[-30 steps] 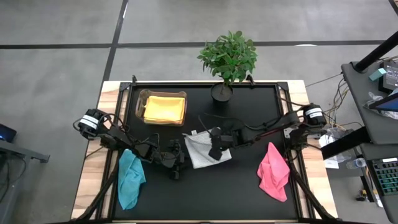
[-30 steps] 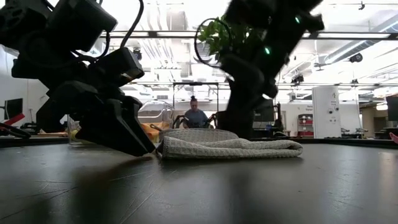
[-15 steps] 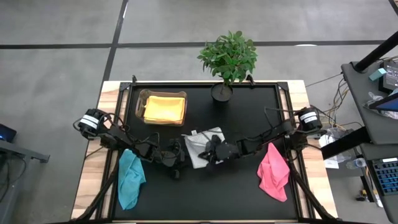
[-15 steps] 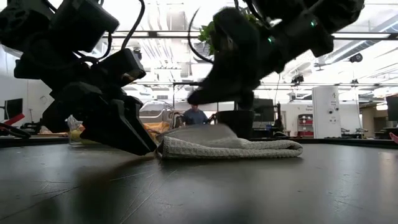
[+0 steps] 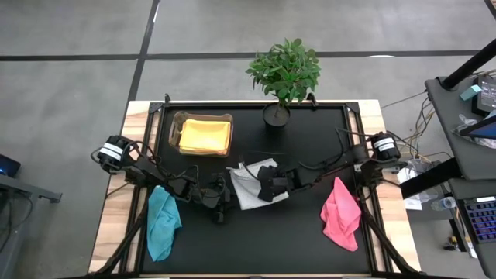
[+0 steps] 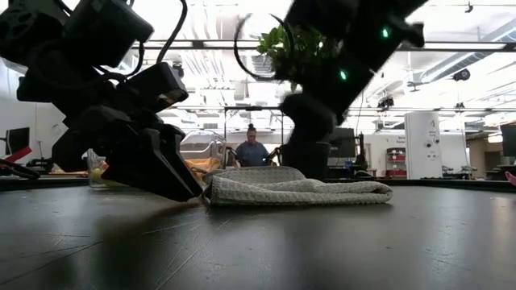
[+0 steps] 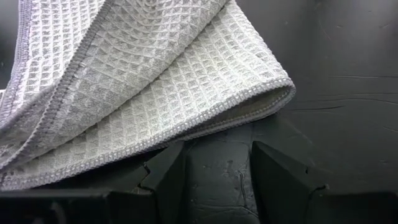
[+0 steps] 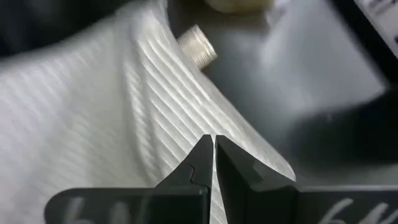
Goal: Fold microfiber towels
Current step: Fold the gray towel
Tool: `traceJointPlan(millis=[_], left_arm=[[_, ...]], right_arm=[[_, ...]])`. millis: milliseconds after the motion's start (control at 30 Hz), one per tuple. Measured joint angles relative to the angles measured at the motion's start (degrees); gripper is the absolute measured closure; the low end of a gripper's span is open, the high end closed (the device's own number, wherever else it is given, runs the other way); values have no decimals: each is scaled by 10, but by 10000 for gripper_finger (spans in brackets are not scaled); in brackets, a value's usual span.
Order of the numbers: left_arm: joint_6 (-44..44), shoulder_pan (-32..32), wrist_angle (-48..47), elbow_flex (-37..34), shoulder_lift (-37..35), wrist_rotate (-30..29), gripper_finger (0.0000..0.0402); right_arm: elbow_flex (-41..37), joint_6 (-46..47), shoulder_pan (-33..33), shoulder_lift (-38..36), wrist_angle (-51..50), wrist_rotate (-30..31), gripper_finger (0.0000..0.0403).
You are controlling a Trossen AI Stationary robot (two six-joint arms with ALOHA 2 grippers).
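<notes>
From above, your white-grey towel [image 5: 249, 186] lies folded mid-table, the right gripper [image 5: 266, 184] over it and the left gripper [image 5: 221, 195] at its edge. Only your wrist views settle the fingers: the left [image 7: 168, 180] stand apart on bare table beside the fold, the right [image 8: 200, 167] are pressed together, pinching nothing, over the cloth.

Grey tiled floor [image 5: 70, 85] around black-topped desk [image 5: 310, 240]; potted plant [image 5: 284, 71] at far edge; seated person [image 6: 254, 150], ceiling strip lights behind.
</notes>
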Motion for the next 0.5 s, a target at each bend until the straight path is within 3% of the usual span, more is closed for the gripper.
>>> traceJointPlan(millis=[67, 167, 333, 433, 500], left_arm=[[0, 0, 0, 0, 0, 0, 230], [0, 0, 0, 0, 0, 0, 230], [0, 0, 0, 0, 0, 0, 230], [0, 0, 0, 0, 0, 0, 230], [0, 0, -1, 0, 0, 1, 230]], right_arm=[[-15, 5, -7, 4, 2, -14, 390], [-36, 6, -8, 7, 38, -85, 390], [-74, -4, 11, 10, 231, -250, 390], [-83, -40, 36, 20, 375, -302, 390], [-81, -81, 54, 18, 400, -306, 390]])
